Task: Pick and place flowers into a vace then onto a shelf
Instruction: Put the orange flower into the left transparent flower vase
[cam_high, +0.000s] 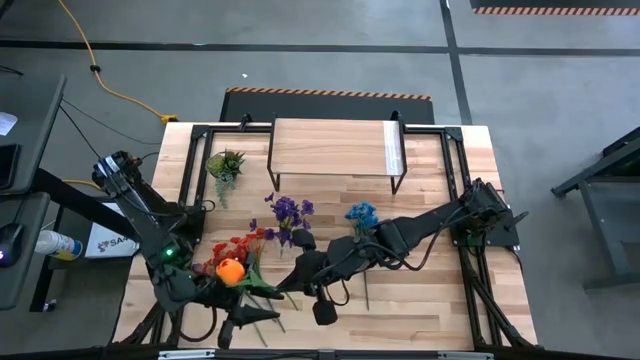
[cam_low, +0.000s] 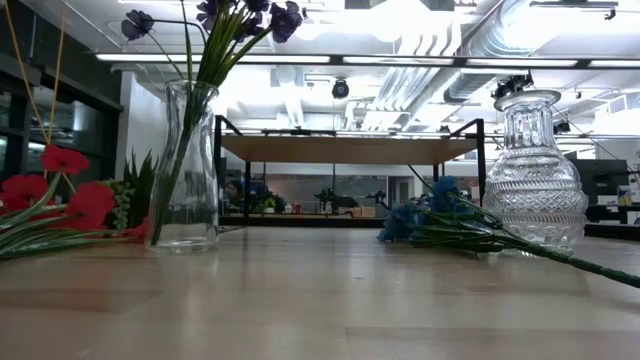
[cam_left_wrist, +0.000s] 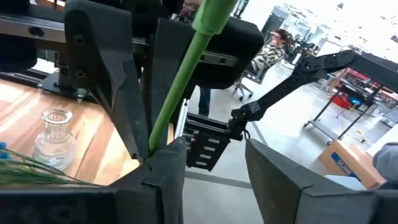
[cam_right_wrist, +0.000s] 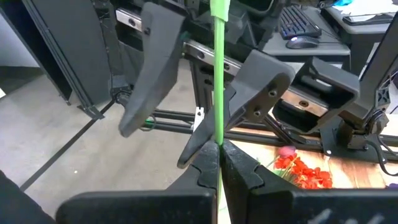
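Green plastic stem (cam_right_wrist: 218, 74), thin, straight, pinched upright between dark jaws.

We see light-wood planks striping the table (cam_high: 420, 290), and the shelf (cam_high: 330, 146) above it is pale wood on black legs. Beside the shelf sit a spiky green plant (cam_high: 226, 164), purple flowers (cam_high: 288, 212), blue flowers and red flowers, and the right gripper holds up an orange bloom (cam_high: 230, 271). The cut-glass vase (cam_low: 534, 170) is clear, diamond-patterned.

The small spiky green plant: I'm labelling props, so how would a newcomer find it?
On the wooden tabletop, look beside the left end of the low light-wood shelf. There stands the small spiky green plant, alone. Unlike the long-stemmed flowers nearby, it has no coloured bloom.
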